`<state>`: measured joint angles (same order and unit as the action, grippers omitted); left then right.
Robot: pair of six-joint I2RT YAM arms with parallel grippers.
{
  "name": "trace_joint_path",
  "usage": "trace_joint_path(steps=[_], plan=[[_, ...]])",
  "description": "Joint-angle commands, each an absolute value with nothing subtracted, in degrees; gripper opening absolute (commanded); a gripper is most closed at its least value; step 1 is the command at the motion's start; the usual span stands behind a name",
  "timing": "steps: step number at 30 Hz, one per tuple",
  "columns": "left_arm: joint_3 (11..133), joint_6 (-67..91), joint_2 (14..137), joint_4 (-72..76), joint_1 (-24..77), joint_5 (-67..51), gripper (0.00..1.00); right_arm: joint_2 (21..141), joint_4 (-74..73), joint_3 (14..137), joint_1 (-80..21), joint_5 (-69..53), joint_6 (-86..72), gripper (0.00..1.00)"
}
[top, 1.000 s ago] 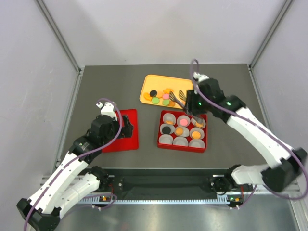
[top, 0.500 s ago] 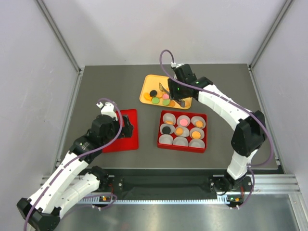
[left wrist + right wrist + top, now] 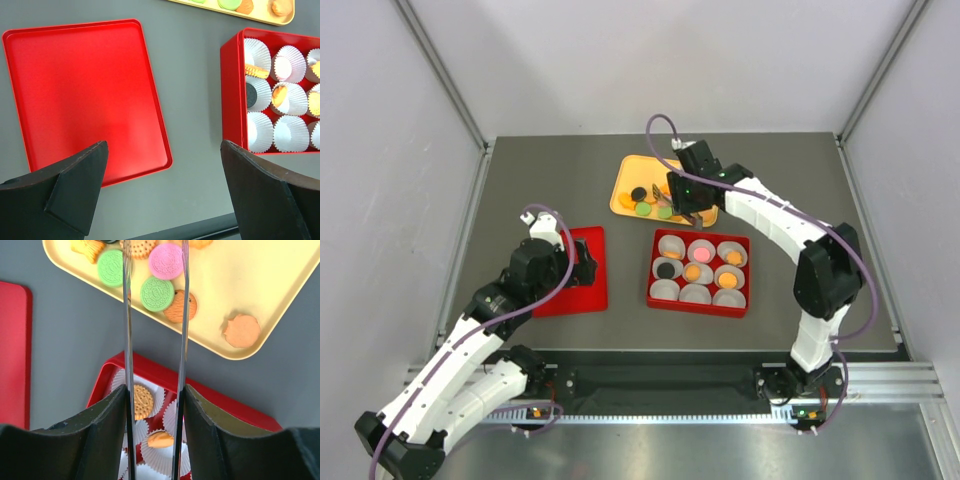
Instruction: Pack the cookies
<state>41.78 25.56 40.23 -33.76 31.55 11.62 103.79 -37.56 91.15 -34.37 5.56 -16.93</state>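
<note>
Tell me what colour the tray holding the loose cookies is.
Yellow tray; right wrist view shows it best.

Open table separates the red tray from the cup-filled red box.

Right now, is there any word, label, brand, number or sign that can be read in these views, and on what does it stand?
No readable text in any view.
Embossed relief on the green cookies and the pink cookie: too small to read as letters.
The yellow tray, red box, flat red tray and metal tongs: no print visible.
</note>
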Motion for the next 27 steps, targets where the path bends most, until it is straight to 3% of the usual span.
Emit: trace_joint_path(steps=[1, 27], plan=[[41.92, 25.75, 39.55, -32.78, 31.64, 12.30, 0.99, 105.29, -35.86, 91.76, -34.72, 6.33, -16.17, 0.46], [41.92, 25.84, 39.81, -32.87, 31.73, 12.57, 0.99, 107.40, -35.51, 91.06, -34.63, 8.00, -16.08, 0.46]])
